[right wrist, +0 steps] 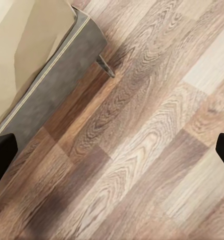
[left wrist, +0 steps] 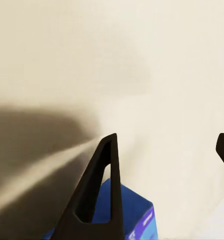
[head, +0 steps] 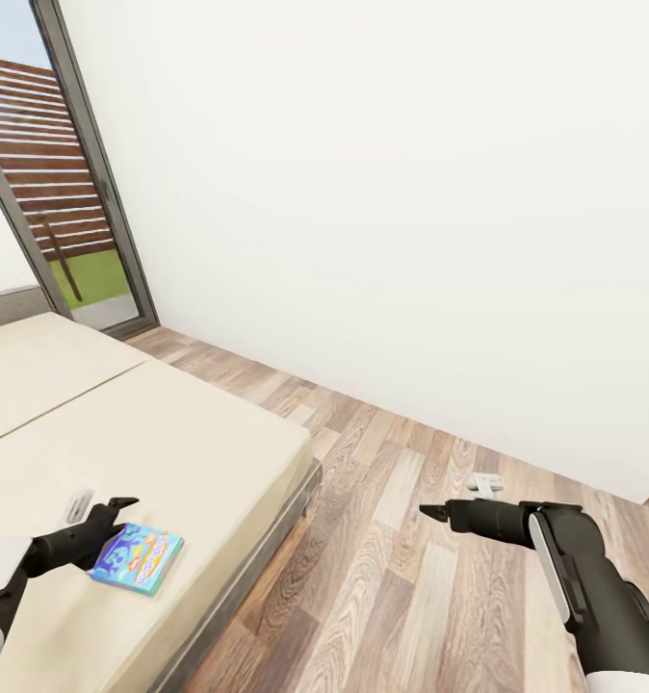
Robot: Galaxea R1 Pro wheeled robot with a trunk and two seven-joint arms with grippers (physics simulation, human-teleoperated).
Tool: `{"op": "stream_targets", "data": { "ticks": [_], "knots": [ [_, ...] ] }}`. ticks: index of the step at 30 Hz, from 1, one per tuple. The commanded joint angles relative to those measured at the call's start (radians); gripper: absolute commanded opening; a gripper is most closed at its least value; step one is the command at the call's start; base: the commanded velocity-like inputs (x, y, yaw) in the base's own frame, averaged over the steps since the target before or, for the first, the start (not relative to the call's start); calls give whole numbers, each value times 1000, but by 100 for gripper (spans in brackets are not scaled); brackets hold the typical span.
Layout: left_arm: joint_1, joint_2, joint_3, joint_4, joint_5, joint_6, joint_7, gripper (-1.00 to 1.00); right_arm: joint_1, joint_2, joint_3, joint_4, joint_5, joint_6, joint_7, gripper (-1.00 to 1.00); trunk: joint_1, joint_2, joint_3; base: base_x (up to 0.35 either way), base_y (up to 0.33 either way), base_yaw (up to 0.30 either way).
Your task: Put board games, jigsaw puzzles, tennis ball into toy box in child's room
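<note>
Blue board game (head: 138, 557) lies lower left on the bed (head: 199, 452), just right of the left pincer (head: 103, 508). That pincer gapes, released; the right pincer (head: 456, 502), also released, hangs farther off.

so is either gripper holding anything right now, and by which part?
Nothing held. The left gripper is open over the bed, next to the light blue board game but not gripping it. The right gripper is open above the floor.

The low, wide bed with a plain cream-beige cover and thin dark frame edge (head: 170, 452) fills the near left, standing on the wood-plank floor (head: 411, 577). A thin light-blue board game box with bright cartoon print (head: 138, 557) lies flat on the cover near the bed's right edge.
</note>
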Motion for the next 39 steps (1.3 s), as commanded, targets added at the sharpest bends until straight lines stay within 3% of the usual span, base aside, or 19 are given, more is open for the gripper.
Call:
{"op": "stream_targets", "data": {
  "ticks": [1, 22, 30, 39],
  "knots": [
    [0, -3, 1, 8, -14, 13, 12, 100, -1, 0, -1, 0, 9, 0, 9, 100, 0, 0, -1, 0, 0, -5],
    [2, -13, 10, -8, -12, 34, 5, 100, -1, 2, -1, 1, 9, -11, 6, 100, 0, 0, -1, 0, 0, -1],
    [15, -8, 26, -93, -12, 68, 5, 100, -1, 3, 1, 1, 9, -11, 6, 100, 0, 0, -1, 0, 0, 0],
    [28, 5, 72, -165, -19, 90, 12, 100, 0, 6, 2, 1, 8, -12, 5, 100, 0, 0, -1, 0, 0, 0]
  ]
}}
